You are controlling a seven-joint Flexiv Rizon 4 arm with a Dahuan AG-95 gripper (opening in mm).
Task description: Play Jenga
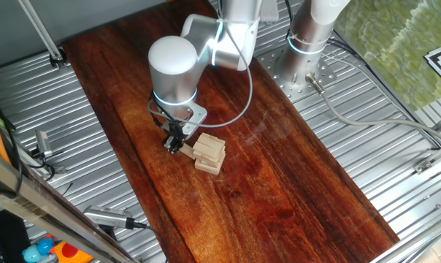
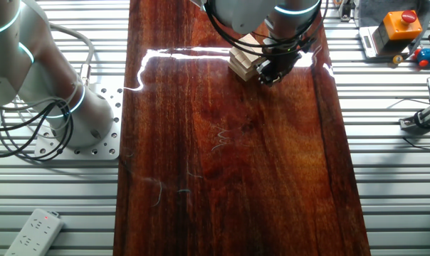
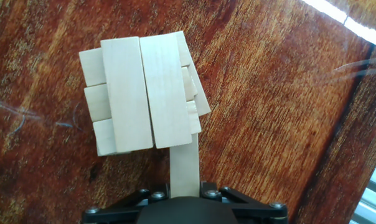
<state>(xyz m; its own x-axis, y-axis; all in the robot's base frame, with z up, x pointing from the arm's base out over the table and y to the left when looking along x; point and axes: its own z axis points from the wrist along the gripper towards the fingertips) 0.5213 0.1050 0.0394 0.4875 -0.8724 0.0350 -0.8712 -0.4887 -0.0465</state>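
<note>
The Jenga stack [image 1: 210, 153] is a squat pile of pale tan blocks in crosswise layers on the dark wooden board [image 1: 279, 168]. It also shows in the other fixed view [image 2: 243, 61] and in the hand view [image 3: 144, 90]. One block [image 3: 184, 167] sticks out of a lower layer toward the hand, partly drawn from the stack. My gripper [image 1: 176, 145] stands low at the stack's left side, its jaws shut on the two sides of this block. In the other fixed view the gripper [image 2: 269, 74] is just right of the stack.
The board lies on ribbed metal table [image 1: 396, 153]. A second arm's base [image 2: 51, 107] stands off the board's side. A power strip [image 2: 33, 231], an orange box with a red button [image 2: 400, 25] and small tools [image 1: 107, 216] lie off the board.
</note>
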